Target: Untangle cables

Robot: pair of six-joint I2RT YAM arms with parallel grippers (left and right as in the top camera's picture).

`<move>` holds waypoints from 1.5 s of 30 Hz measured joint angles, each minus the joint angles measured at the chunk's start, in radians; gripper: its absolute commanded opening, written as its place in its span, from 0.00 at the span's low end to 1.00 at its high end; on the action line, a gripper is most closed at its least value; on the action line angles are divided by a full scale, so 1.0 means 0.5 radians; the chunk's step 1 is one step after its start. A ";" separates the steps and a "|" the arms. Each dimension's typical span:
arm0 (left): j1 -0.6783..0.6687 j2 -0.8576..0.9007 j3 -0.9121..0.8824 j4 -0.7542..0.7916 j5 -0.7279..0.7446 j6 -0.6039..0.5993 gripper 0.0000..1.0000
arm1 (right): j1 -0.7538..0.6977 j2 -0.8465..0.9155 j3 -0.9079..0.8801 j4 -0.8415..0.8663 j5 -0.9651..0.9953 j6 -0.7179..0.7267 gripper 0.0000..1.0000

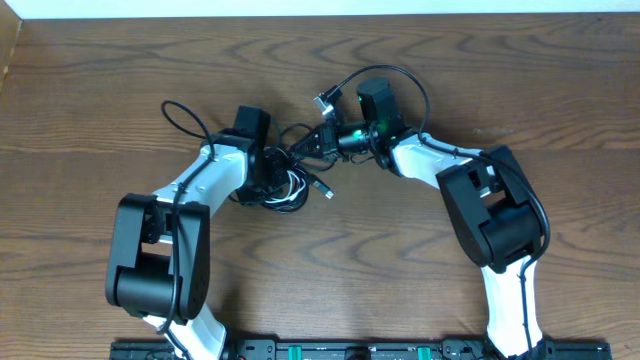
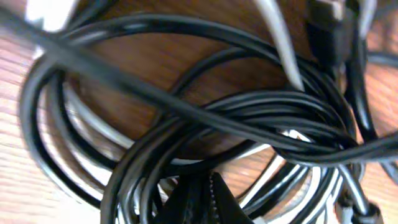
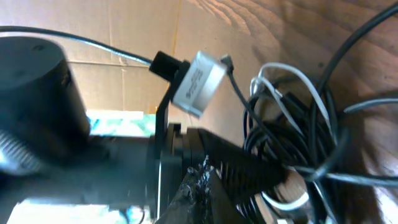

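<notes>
The cables (image 1: 283,186) lie in a tangled heap of black and white cords at the table's middle. My left gripper (image 1: 268,168) is down in that heap. In the left wrist view its fingers (image 2: 208,190) are shut, with black cable (image 2: 186,112) pinched at the tips and white cord (image 2: 280,43) behind. My right gripper (image 1: 306,146) reaches in from the right, shut on a black cable at the heap's upper edge; its fingers (image 3: 211,177) are pressed together. Its wrist camera sits just above it. A white cord (image 3: 283,78) loops through the black strands.
A black loop (image 1: 182,112) trails out to the left of the heap. A small plug (image 1: 323,187) lies at the heap's right side. A long black loop (image 1: 400,75) arcs over the right wrist. The wooden table (image 1: 560,90) extends all round.
</notes>
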 measured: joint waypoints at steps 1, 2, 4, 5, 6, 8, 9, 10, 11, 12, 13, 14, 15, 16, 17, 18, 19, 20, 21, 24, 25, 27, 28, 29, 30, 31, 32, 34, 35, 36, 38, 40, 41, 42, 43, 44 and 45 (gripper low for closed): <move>0.014 -0.001 0.000 0.000 -0.011 0.001 0.08 | -0.011 0.000 0.000 -0.001 -0.014 -0.001 0.01; 0.029 -0.002 0.000 0.001 -0.025 0.001 0.08 | -0.026 0.000 0.000 0.000 -0.023 -0.002 0.01; 0.053 -0.002 0.000 0.001 -0.044 0.018 0.08 | -0.060 0.000 0.000 0.000 -0.038 -0.002 0.03; 0.058 -0.003 0.000 0.000 -0.048 0.035 0.08 | -0.072 0.000 0.000 0.000 -0.044 -0.002 0.06; 0.060 -0.003 0.000 0.000 -0.053 0.048 0.08 | -0.082 0.000 0.000 0.001 -0.045 -0.004 0.11; 0.060 -0.004 0.000 0.000 -0.060 0.063 0.08 | -0.088 0.000 0.000 -0.008 -0.035 -0.014 0.17; 0.060 -0.004 0.000 0.000 -0.060 0.070 0.08 | -0.083 0.000 0.000 -0.022 -0.018 -0.024 0.19; 0.060 -0.004 0.000 0.000 -0.060 0.079 0.08 | -0.077 0.000 0.001 -0.053 0.008 -0.027 0.24; 0.060 -0.004 0.000 0.000 -0.060 0.085 0.08 | -0.066 0.000 0.001 -0.089 0.053 -0.037 0.30; 0.060 -0.004 0.000 0.000 -0.061 0.091 0.08 | -0.053 0.000 0.001 -0.117 0.095 -0.043 0.33; 0.060 -0.004 0.001 0.000 -0.061 0.092 0.09 | -0.038 0.000 0.001 -0.150 0.145 -0.042 0.36; 0.060 -0.004 0.001 0.000 -0.062 0.092 0.08 | -0.028 0.000 0.001 -0.163 0.188 -0.050 0.39; 0.060 -0.004 0.001 0.000 -0.063 0.093 0.09 | -0.014 0.000 0.001 -0.175 0.232 -0.063 0.40; 0.060 -0.004 0.001 0.001 -0.065 0.093 0.09 | -0.002 0.000 0.001 -0.180 0.277 -0.075 0.42; 0.060 -0.004 0.001 0.002 -0.068 0.092 0.08 | 0.021 0.000 0.001 -0.183 0.342 -0.101 0.43; 0.060 -0.004 0.001 0.002 -0.068 0.092 0.09 | 0.038 0.000 0.001 -0.187 0.391 -0.123 0.43; 0.060 -0.004 0.001 0.002 -0.068 0.093 0.08 | 0.055 0.000 0.001 -0.192 0.438 -0.141 0.42; 0.060 -0.004 0.001 0.002 -0.069 0.093 0.08 | 0.079 0.000 0.001 -0.217 0.491 -0.157 0.42; 0.060 -0.005 0.001 0.002 -0.069 0.092 0.09 | 0.098 0.000 0.001 -0.245 0.541 -0.170 0.42; 0.060 -0.005 0.001 0.005 -0.079 0.092 0.08 | 0.160 0.000 0.001 -0.351 0.704 -0.195 0.42; 0.060 -0.005 0.001 0.007 -0.084 0.092 0.09 | 0.174 0.000 0.002 -0.369 0.748 -0.199 0.42; 0.060 -0.005 0.001 0.008 -0.090 0.092 0.09 | 0.195 -0.002 0.004 -0.385 0.830 -0.207 0.42; 0.060 -0.005 0.001 0.008 -0.090 0.092 0.09 | 0.204 -0.002 0.005 -0.385 0.867 -0.208 0.42; 0.060 -0.005 0.001 0.010 -0.090 0.092 0.08 | 0.211 -0.002 0.005 -0.385 0.896 -0.209 0.41; 0.060 -0.005 0.001 0.010 -0.090 0.092 0.08 | 0.215 -0.002 0.006 -0.385 0.912 -0.211 0.40; 0.060 -0.005 0.001 0.011 -0.091 0.092 0.09 | 0.221 -0.002 0.006 -0.385 0.935 -0.213 0.39; 0.060 -0.005 0.001 0.011 -0.091 0.092 0.08 | 0.225 -0.002 0.006 -0.386 0.952 -0.213 0.38; 0.060 -0.005 0.001 0.015 -0.092 0.092 0.09 | 0.234 -0.002 0.006 -0.388 0.984 -0.213 0.36; 0.062 -0.005 0.001 0.015 -0.092 0.092 0.08 | 0.237 -0.002 0.006 -0.390 0.996 -0.210 0.36; 0.062 -0.005 0.001 0.015 -0.092 0.092 0.08 | 0.240 -0.002 0.006 -0.391 1.009 -0.201 0.35; 0.062 -0.005 0.001 0.016 -0.092 0.092 0.08 | 0.246 -0.001 0.006 -0.388 1.032 -0.164 0.30; 0.062 -0.005 0.001 0.016 -0.092 0.092 0.08 | 0.256 0.014 0.008 -0.353 1.046 -0.094 0.25; 0.062 -0.005 0.001 0.016 -0.093 0.092 0.08 | 0.261 0.032 0.008 -0.308 1.035 -0.063 0.24; 0.062 -0.005 0.000 0.016 -0.095 0.092 0.08 | 0.268 0.075 0.008 -0.187 0.996 -0.016 0.23; 0.062 -0.005 0.001 0.016 -0.095 0.092 0.08 | 0.269 0.101 0.011 -0.144 0.974 0.011 0.23; 0.062 -0.005 0.001 0.016 -0.095 0.092 0.08 | 0.272 0.137 0.011 -0.043 0.935 0.055 0.23; 0.062 -0.005 0.001 0.016 -0.097 0.092 0.08 | 0.272 0.165 0.011 0.022 0.896 0.086 0.23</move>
